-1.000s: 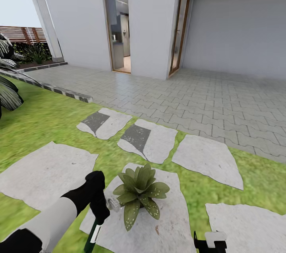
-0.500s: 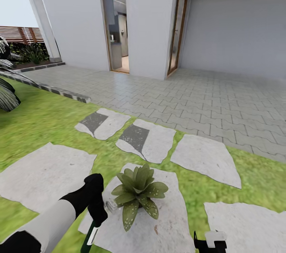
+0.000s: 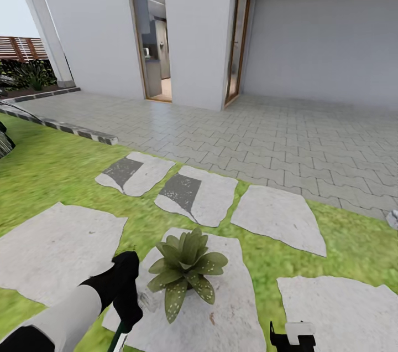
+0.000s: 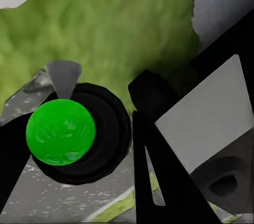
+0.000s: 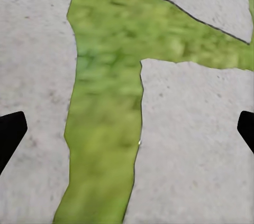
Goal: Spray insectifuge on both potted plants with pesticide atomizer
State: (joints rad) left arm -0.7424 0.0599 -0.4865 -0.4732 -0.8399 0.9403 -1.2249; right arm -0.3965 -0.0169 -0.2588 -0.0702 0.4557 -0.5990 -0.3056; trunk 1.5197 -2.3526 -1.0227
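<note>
Down at the left, the left claw [image 3: 128, 308] is clamped around the spray bottle [image 3: 119, 336], whose whitish head [image 3: 146, 301] pokes out toward the potted plant [image 3: 185, 267] just to the claw's right. That plant sits on a grey stepping stone [image 3: 232, 308] in the lawn [image 3: 50, 175], pale specks [image 3: 205, 288] dotting its lower leaves. Further right, the right claw [image 5: 127, 129] hangs over stone and grass with its fingers [image 5: 10, 134] spread wide, well apart from the plant and holding nothing.
</note>
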